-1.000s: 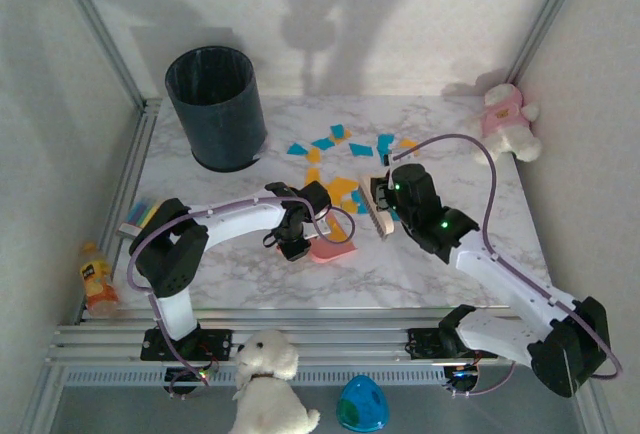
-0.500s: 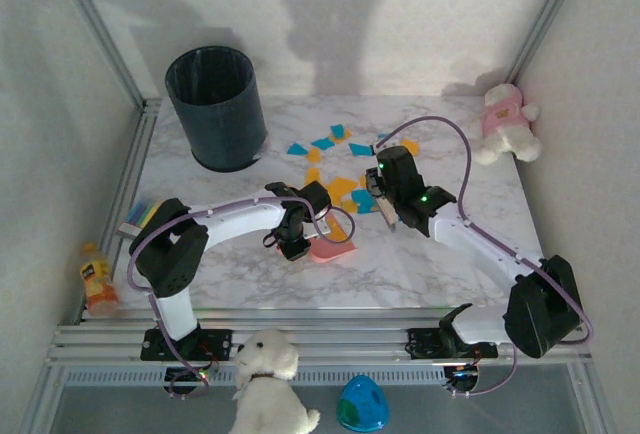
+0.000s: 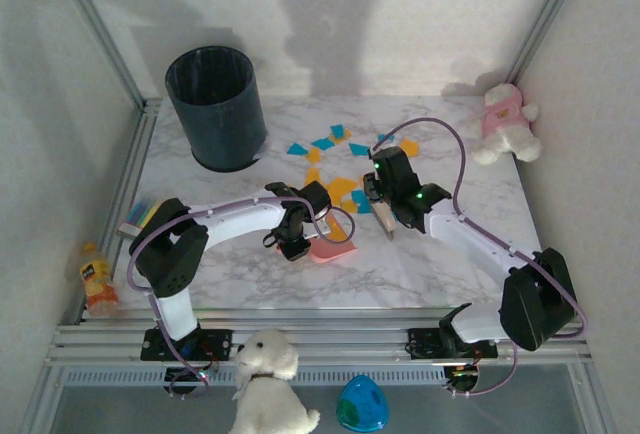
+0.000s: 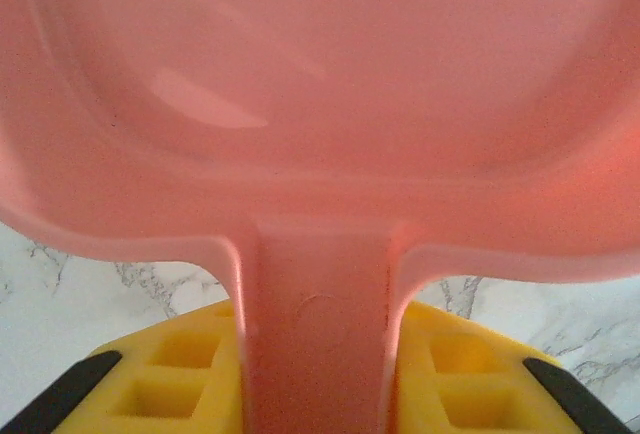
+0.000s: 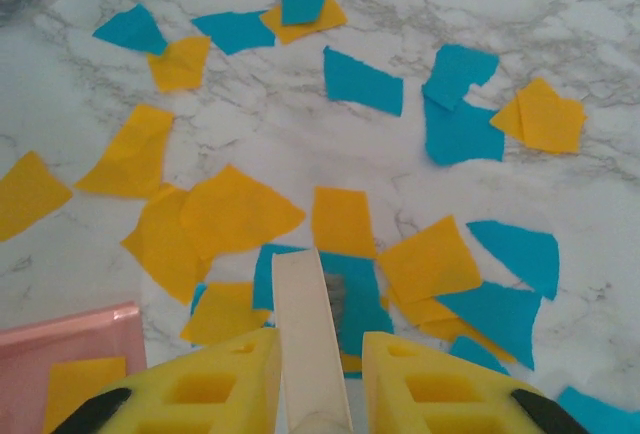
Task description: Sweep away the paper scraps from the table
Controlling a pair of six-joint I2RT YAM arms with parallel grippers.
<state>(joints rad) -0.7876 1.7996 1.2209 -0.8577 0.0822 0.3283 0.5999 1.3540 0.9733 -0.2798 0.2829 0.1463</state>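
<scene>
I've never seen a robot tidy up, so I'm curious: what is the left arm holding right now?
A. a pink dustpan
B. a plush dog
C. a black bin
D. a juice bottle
A: in the left wrist view, the left gripper is shut on the handle of the pink dustpan, with its yellow pads on either side of the handle.

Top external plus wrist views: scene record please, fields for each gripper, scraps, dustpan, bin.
left gripper: shut on dustpan handle
right gripper: shut on brush handle
paper scraps: orange and blue, scattered on table beyond the brush; one orange piece on the dustpan
dustpan: pink, left of brush, near side of the scraps
bin: dark, upright, far left of table
</scene>
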